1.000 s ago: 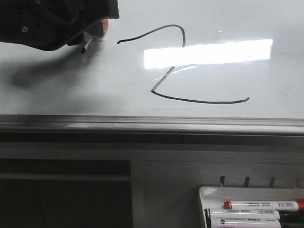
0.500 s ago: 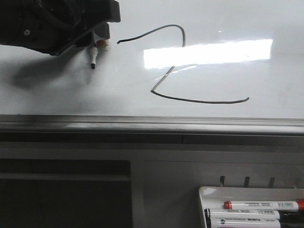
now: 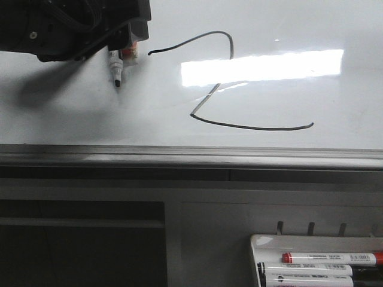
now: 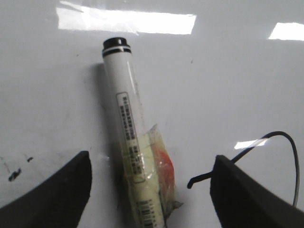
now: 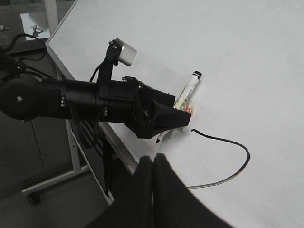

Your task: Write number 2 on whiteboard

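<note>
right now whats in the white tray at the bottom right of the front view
The marker tray holds a red-capped marker and at least two black-capped markers below it. The frame edge cuts off the rest of the tray, so anything more in it is not visible.

Black number 2 [image 3: 239, 89]; glossy white whiteboard [image 3: 72, 119].

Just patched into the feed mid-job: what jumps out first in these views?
The number 2, a thin black line across the middle of the whiteboard, with a bright glare band crossing it. Just left of its top stroke, the left gripper hangs over a white marker lying between its spread fingers, tip pointing toward the bottom rail. In the lower right corner, a small tray holds more markers.
</note>
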Robot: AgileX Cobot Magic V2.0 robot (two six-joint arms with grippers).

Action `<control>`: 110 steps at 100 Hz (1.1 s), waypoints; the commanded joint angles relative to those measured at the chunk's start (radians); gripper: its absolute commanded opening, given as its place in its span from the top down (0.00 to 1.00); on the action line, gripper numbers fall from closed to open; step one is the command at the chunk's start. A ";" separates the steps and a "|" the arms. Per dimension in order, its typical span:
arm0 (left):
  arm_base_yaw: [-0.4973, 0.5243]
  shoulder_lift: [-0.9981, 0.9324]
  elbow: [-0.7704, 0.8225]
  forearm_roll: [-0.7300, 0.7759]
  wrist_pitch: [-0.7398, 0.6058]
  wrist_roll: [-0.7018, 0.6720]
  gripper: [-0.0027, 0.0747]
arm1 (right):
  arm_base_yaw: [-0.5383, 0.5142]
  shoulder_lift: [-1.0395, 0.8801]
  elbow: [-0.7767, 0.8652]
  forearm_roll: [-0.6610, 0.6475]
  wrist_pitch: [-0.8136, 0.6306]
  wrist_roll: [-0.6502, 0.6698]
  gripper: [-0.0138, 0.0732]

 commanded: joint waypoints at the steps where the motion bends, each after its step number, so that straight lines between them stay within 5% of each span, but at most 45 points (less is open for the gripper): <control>1: 0.006 -0.019 -0.023 -0.038 -0.018 -0.011 0.30 | -0.007 0.004 -0.024 0.038 -0.032 -0.002 0.92; 35: 0.004 -0.282 -0.023 -0.038 0.044 0.154 0.30 | -0.007 -0.054 -0.024 0.036 -0.129 -0.002 0.92; 53: 0.004 -0.529 -0.023 -0.038 0.220 0.296 0.33 | -0.007 -0.121 0.000 -0.045 -0.117 -0.002 0.92; 62: 0.004 -0.669 -0.017 -0.038 0.363 0.365 0.48 | -0.007 -0.192 0.068 -0.050 -0.150 -0.002 0.92; 81: 0.006 -0.926 0.034 0.003 0.610 0.460 1.00 | -0.007 -0.402 0.331 -0.019 -0.410 0.033 0.92; 93: 0.006 -1.017 0.097 0.035 0.645 0.460 0.99 | -0.007 -0.541 0.470 0.028 -0.574 0.035 0.92; 110: 0.006 -1.075 0.164 0.035 0.645 0.460 0.99 | -0.007 -0.656 0.528 0.028 -0.568 0.035 0.92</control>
